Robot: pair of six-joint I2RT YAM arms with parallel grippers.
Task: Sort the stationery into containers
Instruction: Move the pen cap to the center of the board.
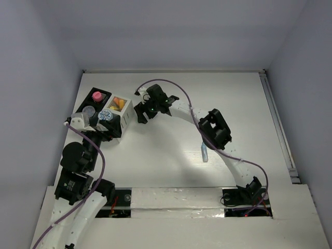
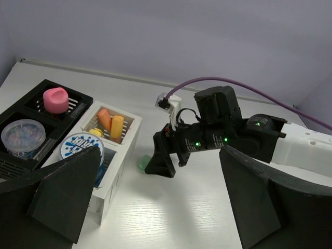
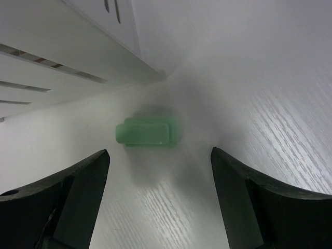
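A green stick (image 3: 147, 132) lies flat on the table near the white box (image 3: 62, 52). My right gripper (image 3: 160, 161) hovers just short of it, open, nothing between the fingers. In the left wrist view the same green stick (image 2: 143, 163) shows beside the right gripper (image 2: 171, 165). The white box (image 2: 122, 155) holds orange and yellow sticks (image 2: 111, 124) and a blue-lidded tub (image 2: 80, 148). The black tray (image 2: 15, 111) holds a pink piece (image 2: 56, 99) and a clear tub (image 2: 23, 136). My left gripper (image 2: 161, 207) is open and empty near the box's front corner.
A blue stick (image 1: 204, 153) lies on the table under the right arm's forearm (image 1: 215, 129). A purple cable (image 1: 176, 85) loops over the right arm. The containers (image 1: 98, 96) sit at the table's far left.
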